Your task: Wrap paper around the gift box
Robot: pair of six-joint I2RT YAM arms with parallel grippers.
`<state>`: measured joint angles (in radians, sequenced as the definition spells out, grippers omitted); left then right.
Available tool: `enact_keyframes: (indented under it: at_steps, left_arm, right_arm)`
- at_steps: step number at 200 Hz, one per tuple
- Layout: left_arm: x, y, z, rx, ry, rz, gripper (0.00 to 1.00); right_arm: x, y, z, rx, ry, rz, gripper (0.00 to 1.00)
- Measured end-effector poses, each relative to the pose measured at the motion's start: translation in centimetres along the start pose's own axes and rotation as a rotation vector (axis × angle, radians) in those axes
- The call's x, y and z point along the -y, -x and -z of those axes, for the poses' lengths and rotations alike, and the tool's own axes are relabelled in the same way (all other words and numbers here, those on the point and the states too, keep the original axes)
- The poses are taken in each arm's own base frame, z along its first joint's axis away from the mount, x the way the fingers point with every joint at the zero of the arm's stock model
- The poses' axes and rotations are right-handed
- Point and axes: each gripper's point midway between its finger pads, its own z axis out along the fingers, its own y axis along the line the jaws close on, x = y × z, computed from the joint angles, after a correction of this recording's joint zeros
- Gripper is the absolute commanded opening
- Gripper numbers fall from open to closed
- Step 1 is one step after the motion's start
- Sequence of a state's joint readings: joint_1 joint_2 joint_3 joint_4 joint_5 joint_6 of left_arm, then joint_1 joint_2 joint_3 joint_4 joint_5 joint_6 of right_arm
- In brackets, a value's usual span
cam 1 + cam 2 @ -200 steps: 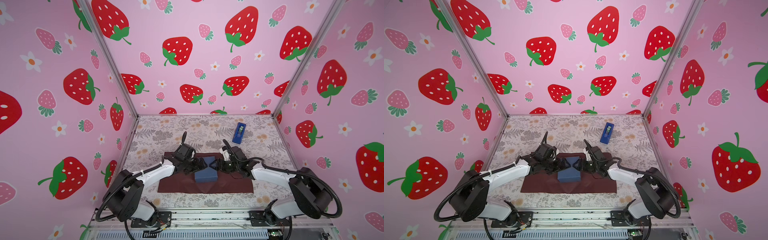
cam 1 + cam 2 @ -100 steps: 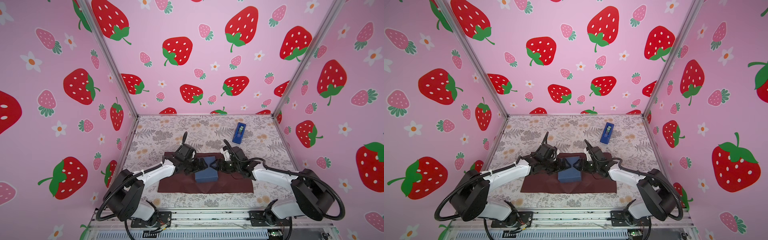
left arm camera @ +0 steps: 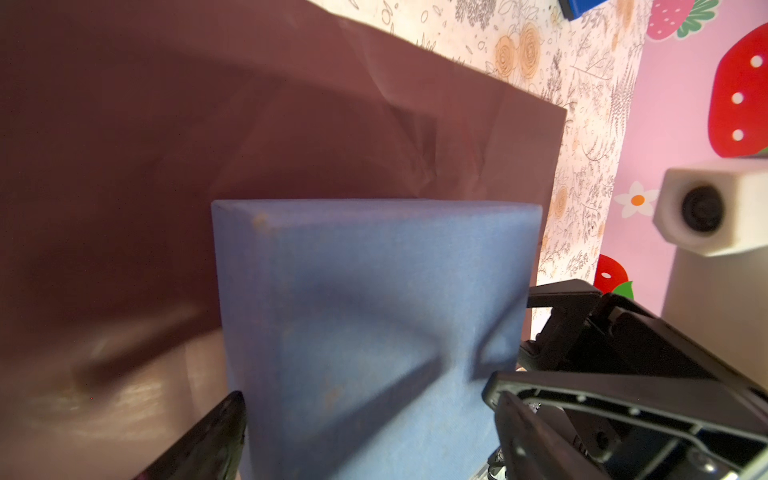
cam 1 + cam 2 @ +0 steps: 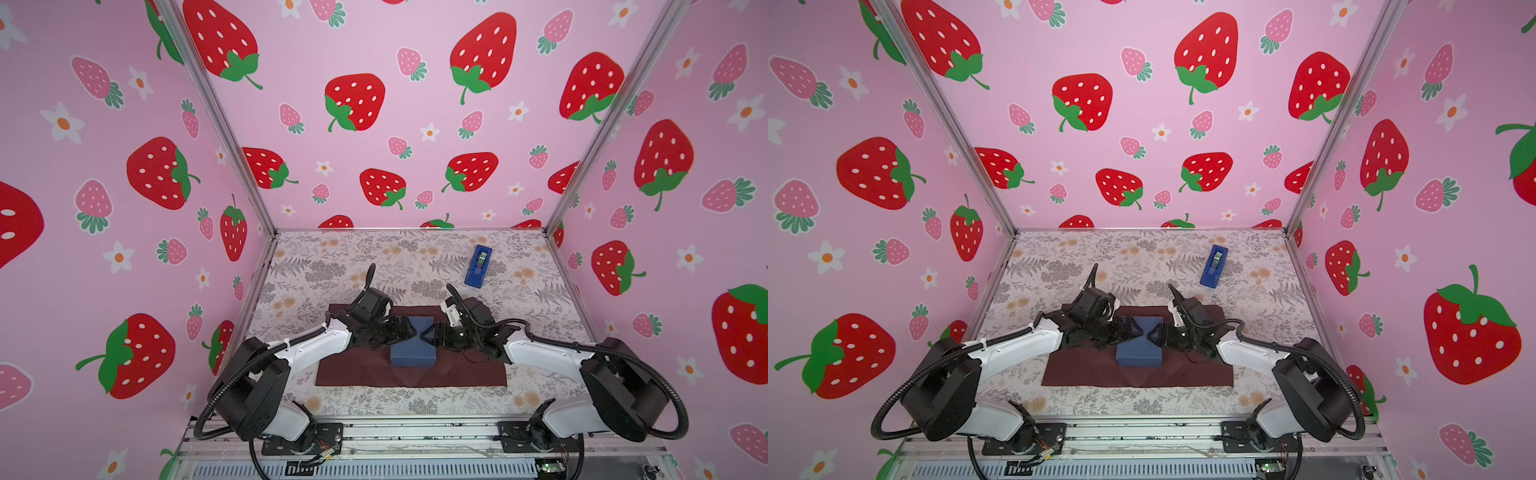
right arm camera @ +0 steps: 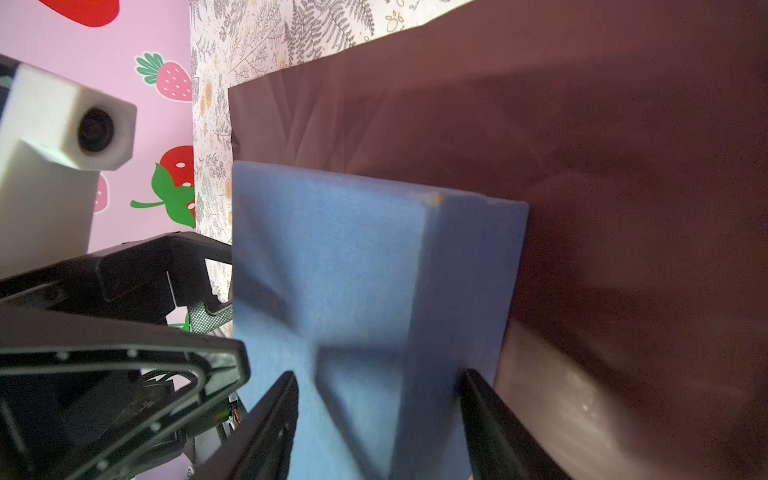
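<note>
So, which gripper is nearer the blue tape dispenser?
Right. The right gripper is at the right side of the gift box, closer to the tape dispenser; the left gripper is at its left side.

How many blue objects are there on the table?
2. The gift box stands on the paper, near its middle; the tape dispenser lies farther back on the right, on the table. Others may be hidden.

Gift box point(image 3: 365, 291) shows matt slate-blue cardboard, finely textured, one corner scuffed. The paper point(image 3: 291, 124) is thin, creased, softly sheeny. Table cover point(image 4: 332, 257) looks like printed cloth; tape dispenser point(image 4: 478, 266), smooth blue plastic.
</note>
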<state>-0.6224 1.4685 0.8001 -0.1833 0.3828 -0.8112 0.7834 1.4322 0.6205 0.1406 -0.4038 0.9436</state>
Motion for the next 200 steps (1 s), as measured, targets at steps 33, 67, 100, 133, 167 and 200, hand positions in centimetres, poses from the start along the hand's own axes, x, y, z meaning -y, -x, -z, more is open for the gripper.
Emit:
enact_keyframes:
  at_steps: [33, 67, 100, 133, 167, 200]
  left_arm:
    - [-0.1, 0.0, -0.2, -0.004, -0.001, 0.001, 0.94]
    - [-0.1, 0.0, -0.3, -0.006, 0.001, 0.002, 0.94]
    - [-0.1, -0.1, -0.3, -0.009, 0.006, 0.0, 0.94]
    - [0.1, 0.2, 0.5, 0.003, 0.02, -0.022, 0.95]
    - [1.3, 1.2, 3.3, 0.058, 0.036, -0.066, 0.94]
    - [3.7, 2.4, 5.6, 0.103, 0.01, -0.112, 0.84]
  right_arm:
    - [0.1, 0.1, 0.0, 0.005, -0.006, 0.004, 0.64]
    - [0.2, 0.1, 0.0, 0.006, -0.01, 0.005, 0.64]
    - [0.3, 0.0, 0.0, 0.002, -0.014, 0.005, 0.66]
    - [0.5, -0.1, 0.3, -0.001, -0.035, 0.02, 0.71]
    - [-0.4, 1.7, 2.1, 0.053, -0.031, 0.052, 0.72]
    - [-0.2, 4.9, 4.9, 0.149, -0.034, 0.061, 0.72]
